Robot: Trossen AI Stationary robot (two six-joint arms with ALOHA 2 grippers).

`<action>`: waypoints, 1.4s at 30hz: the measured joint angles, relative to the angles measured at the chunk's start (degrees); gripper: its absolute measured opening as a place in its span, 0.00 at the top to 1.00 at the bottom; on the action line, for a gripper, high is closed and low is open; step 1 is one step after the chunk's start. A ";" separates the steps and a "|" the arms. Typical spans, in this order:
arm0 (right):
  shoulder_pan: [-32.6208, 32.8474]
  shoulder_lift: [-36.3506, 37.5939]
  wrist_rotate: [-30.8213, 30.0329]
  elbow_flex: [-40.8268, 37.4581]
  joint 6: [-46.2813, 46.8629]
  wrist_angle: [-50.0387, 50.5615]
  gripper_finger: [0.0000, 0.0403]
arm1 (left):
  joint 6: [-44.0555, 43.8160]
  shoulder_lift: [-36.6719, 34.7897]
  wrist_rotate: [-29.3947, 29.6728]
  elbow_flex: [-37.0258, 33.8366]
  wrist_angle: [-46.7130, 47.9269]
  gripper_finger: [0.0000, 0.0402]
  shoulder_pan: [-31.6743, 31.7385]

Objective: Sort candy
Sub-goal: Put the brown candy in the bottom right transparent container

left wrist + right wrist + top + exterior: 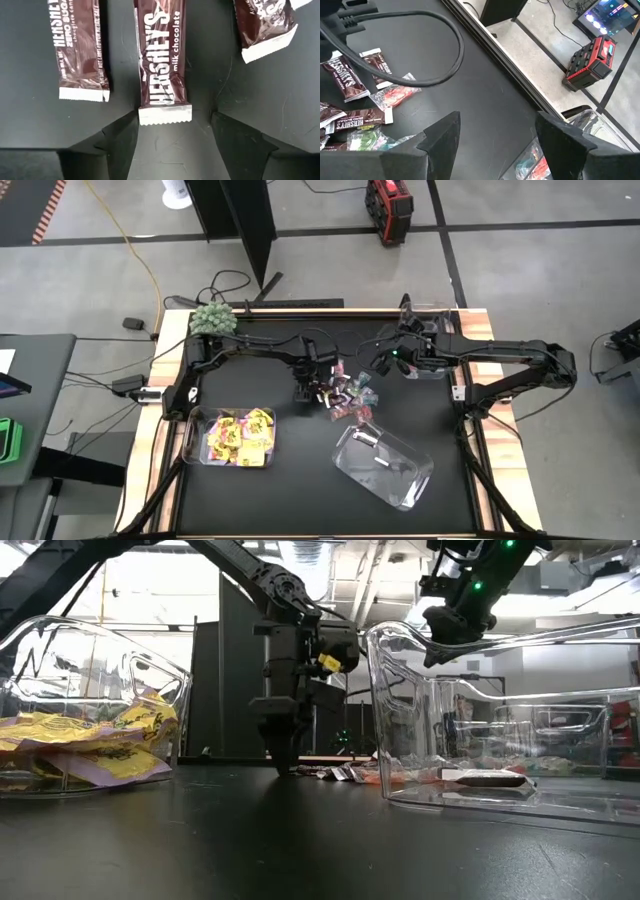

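A loose heap of candy [345,395] lies mid-table: dark brown mini bars and teal-and-pink wrappers. My left gripper [303,392] points straight down at the heap's left edge, open and low over the table [283,762]. In its wrist view, its fingers [120,145] stand on either side of the near end of a brown Hershey's milk chocolate bar [162,60] lying flat, without touching it. Two more brown bars [80,50] [265,25] lie beside it. My right gripper [385,362] hangs open above the heap's far right side [497,135], nothing between its fingers.
A clear bin [190,442] holding yellow packets [240,435] sits near left. A second clear bin [385,465], turned askew at near right, holds a dark bar [485,778]. A third bin [432,350] lies under the right arm. A fuzzy green ball plant [212,320] sits at the far left corner.
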State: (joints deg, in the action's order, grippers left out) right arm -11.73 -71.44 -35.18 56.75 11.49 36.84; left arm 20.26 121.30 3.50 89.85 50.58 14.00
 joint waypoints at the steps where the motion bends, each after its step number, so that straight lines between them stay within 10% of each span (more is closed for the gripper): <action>1: 0.00 0.00 0.00 0.00 0.00 0.00 0.32 | -0.08 -0.05 0.03 -0.20 -0.42 0.38 0.04; 42: 0.00 0.00 0.00 0.00 0.04 -0.04 0.32 | -0.52 0.17 -1.63 -0.36 -5.22 1.00 1.51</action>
State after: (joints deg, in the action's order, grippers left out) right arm -11.73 -71.44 -35.18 56.75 11.53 36.80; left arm 19.74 121.47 1.87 89.49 45.36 15.51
